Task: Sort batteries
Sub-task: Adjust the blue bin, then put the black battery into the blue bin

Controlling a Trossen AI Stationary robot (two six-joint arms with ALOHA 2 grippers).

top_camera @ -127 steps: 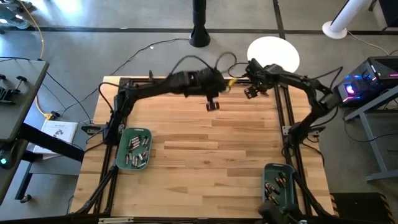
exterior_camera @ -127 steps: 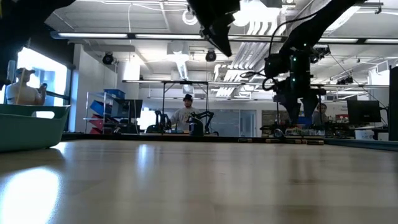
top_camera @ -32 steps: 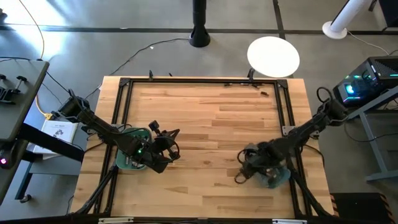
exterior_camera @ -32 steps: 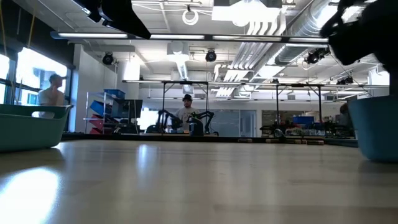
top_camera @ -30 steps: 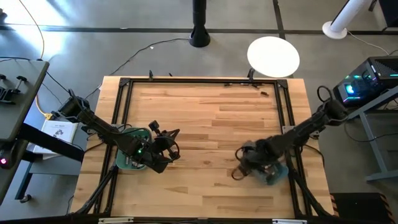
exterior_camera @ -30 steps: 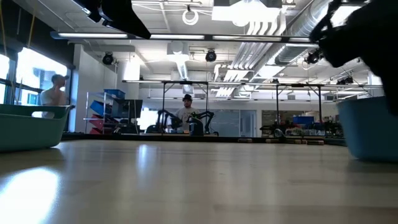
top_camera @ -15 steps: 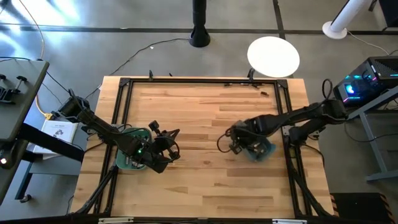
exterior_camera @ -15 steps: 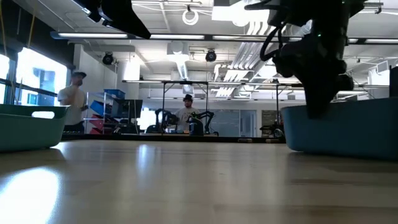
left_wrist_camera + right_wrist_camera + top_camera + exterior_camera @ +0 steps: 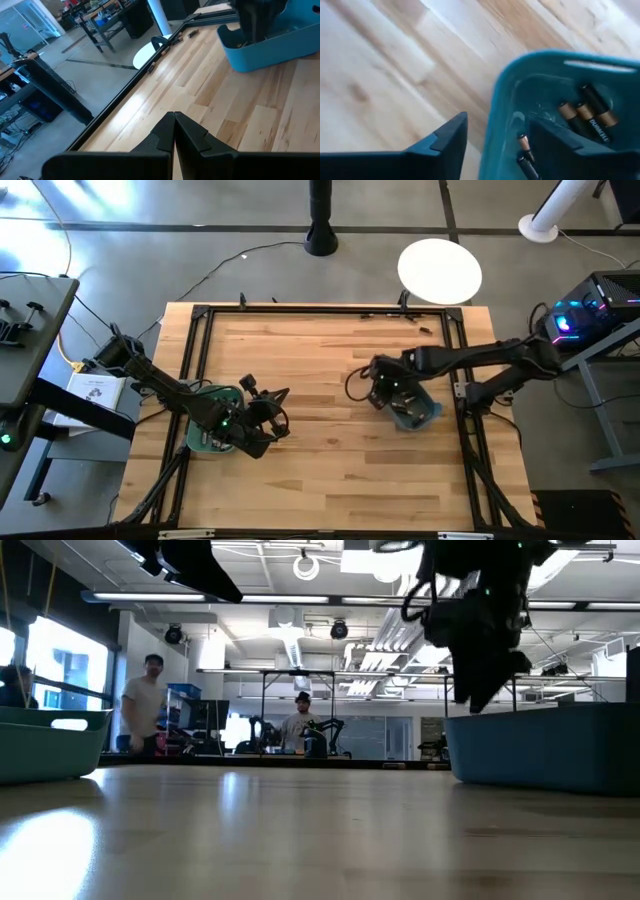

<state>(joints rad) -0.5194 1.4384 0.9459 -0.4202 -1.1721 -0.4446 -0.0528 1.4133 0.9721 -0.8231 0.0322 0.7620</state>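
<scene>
1. at the left of the wooden table a teal bin sits by the frame rail, mostly covered by the left arm; what lies in it cannot be made out.
2. the left gripper hangs just beside that bin on its inner side, its two dark fingers pressed together with nothing between them.
3. right of centre a second teal bin rests on the table; dark, copper-tipped batteries lie together on its floor, with one or two more nearer the rim.
4. the right gripper is at this bin's left wall, jaws parted, one finger outside and the other inside; whether they touch the rim cannot be told.
5. beyond the table a person stands and another sits.
</scene>
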